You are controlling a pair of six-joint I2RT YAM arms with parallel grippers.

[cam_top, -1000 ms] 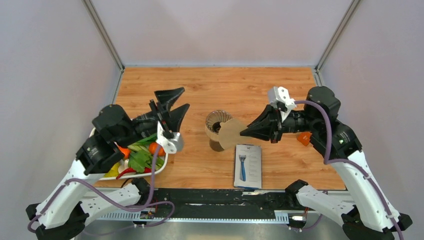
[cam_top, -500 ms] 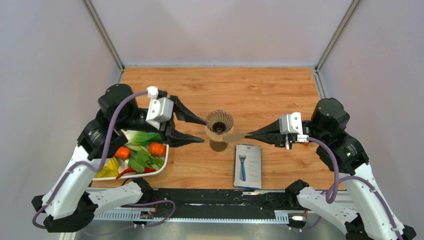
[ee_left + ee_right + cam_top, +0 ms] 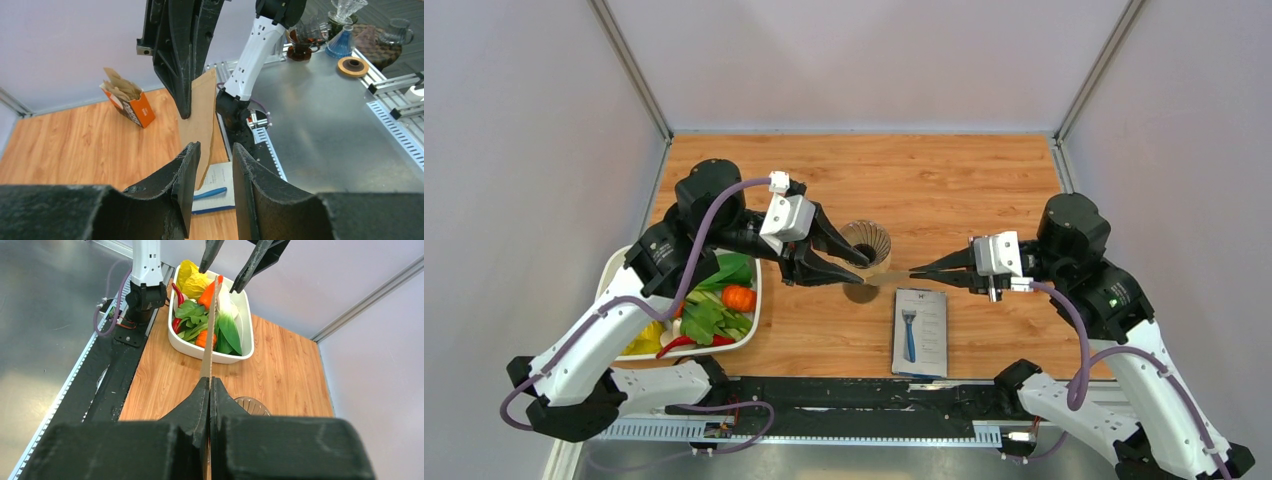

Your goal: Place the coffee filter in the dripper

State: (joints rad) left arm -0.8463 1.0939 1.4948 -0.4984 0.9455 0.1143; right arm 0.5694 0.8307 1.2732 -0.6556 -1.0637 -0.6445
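The right gripper [image 3: 916, 272] is pinched flat on the coffee filter [image 3: 201, 112], held on edge in the air just beside the dripper [image 3: 874, 240]. From overhead the paper shrinks to a thin line. The left gripper [image 3: 862, 272] is partly open, its fingers straddling the filter's free edge. Whether they touch it cannot be made out. One left finger covers part of the dripper's rim, and the right wrist camera catches only a sliver of it. Both arms reach inward over the wooden table [image 3: 944, 190], their fingers pointing at each other. A white tray [image 3: 197, 350] of vegetables sits behind the left arm, and a boxed razor [image 3: 920, 330] lies near the dripper.
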